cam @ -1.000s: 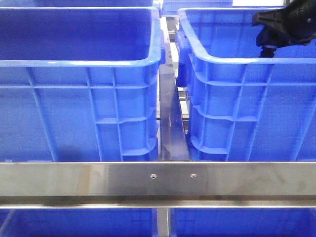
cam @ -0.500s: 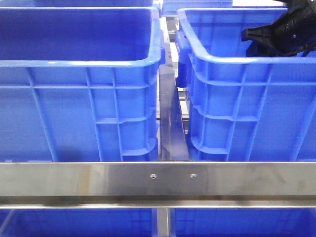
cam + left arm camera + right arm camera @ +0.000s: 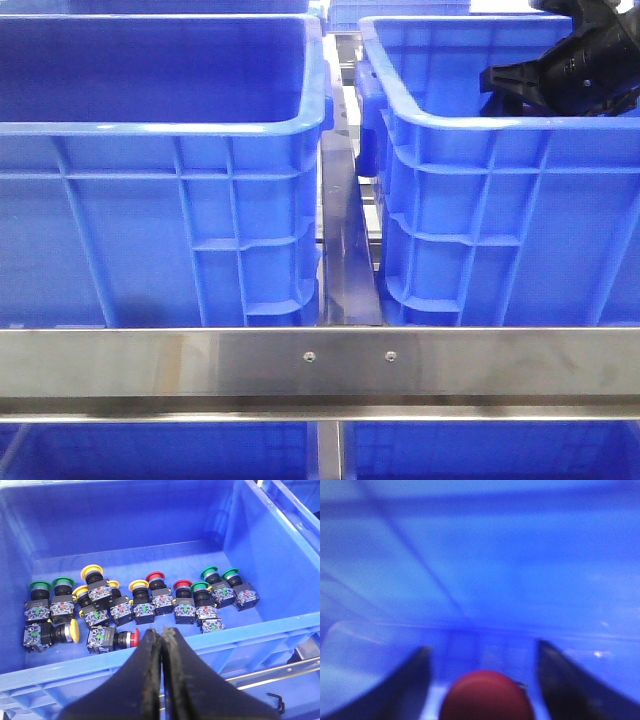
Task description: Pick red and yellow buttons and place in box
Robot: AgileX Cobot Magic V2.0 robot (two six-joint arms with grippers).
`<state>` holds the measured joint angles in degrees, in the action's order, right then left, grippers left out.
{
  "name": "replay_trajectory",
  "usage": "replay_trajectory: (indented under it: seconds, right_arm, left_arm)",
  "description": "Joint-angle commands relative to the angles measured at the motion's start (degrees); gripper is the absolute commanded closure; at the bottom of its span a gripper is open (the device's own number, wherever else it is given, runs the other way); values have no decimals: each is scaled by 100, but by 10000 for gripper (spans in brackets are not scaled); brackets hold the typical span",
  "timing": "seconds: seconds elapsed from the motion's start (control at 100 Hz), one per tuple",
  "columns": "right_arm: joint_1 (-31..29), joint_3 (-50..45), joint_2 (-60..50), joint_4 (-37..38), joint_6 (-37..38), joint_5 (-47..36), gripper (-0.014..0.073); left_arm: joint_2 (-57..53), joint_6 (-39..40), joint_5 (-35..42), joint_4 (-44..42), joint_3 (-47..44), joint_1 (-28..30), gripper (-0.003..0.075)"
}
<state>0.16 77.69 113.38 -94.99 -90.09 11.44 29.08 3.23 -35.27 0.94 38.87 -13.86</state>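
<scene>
A dark red button (image 3: 487,697) sits between the two fingers of my right gripper (image 3: 482,652), which looks open; this view is blurred. The gripper (image 3: 492,80) hangs at rim height inside the right-hand blue box (image 3: 480,190). More red buttons (image 3: 135,638) and yellow buttons (image 3: 91,571) lie among green ones on the floor of another blue crate (image 3: 125,515). My left gripper (image 3: 162,631) hovers over that crate's near rim, shut and holding nothing.
The left blue crate (image 3: 150,200) stands beside the box, with a narrow metal strip (image 3: 345,250) between them. A steel rail (image 3: 320,360) crosses in front. Green buttons (image 3: 212,572) sit among the red and yellow ones.
My right arm has moved left and slightly down along the top of the right box. The crates have not moved.
</scene>
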Motion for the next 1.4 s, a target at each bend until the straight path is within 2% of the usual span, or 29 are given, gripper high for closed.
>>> replay_trajectory:
  seconds: [0.0, 0.17, 0.36, 0.85, 1.28, 1.39]
  right_arm:
    - [-13, 136, -499, -67, -68, 55, 57]
    - [-13, -11, -936, -67, -68, -60, 57]
    - [-7, -655, -1866, -67, -68, -227, 67]
    - [5, -2967, -5317, -119, -68, -1275, 67]
    - [5, -4640, -8054, -413, -68, -943, 67]
    - [5, -4902, -8516, -413, -68, -856, 119]
  left_arm:
    - [25, 60, 424, 16, 148, 6, 739]
    - [25, 60, 424, 16, 148, 6, 739]
    - [25, 60, 414, 16, 148, 6, 739]
    - [25, 60, 414, 16, 148, 6, 739]
    - [25, 60, 414, 16, 148, 6, 739]
    - [25, 60, 414, 16, 148, 6, 739]
